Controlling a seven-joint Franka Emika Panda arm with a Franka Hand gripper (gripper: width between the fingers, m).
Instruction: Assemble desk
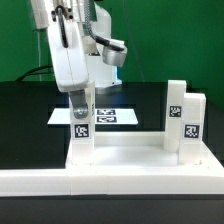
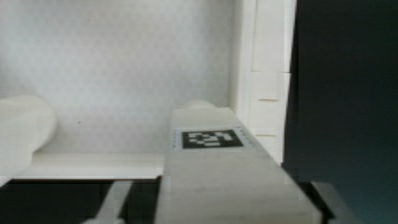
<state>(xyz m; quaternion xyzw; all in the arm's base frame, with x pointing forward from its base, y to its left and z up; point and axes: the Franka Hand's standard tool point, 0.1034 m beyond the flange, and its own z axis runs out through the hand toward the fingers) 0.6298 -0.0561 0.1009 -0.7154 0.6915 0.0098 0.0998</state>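
Note:
The white desk top [image 1: 130,152] lies flat on the black table. A square white leg [image 1: 81,135] with a black-and-white tag stands upright at its corner on the exterior view's left. My gripper [image 1: 80,118] comes down from above and is opening around this leg's upper part. In the wrist view the leg [image 2: 222,175] runs between my gripper [image 2: 222,208] fingers, its tag facing the camera, its far end on the desk top [image 2: 125,70]. Two more legs [image 1: 175,112] [image 1: 193,125] stand at the exterior view's right end of the top.
The long white L-shaped rail [image 1: 110,185] runs along the front, close against the desk top. The marker board [image 1: 110,116] lies behind it. A rounded white part [image 2: 22,135] shows at the edge of the wrist view. Black table surrounds everything.

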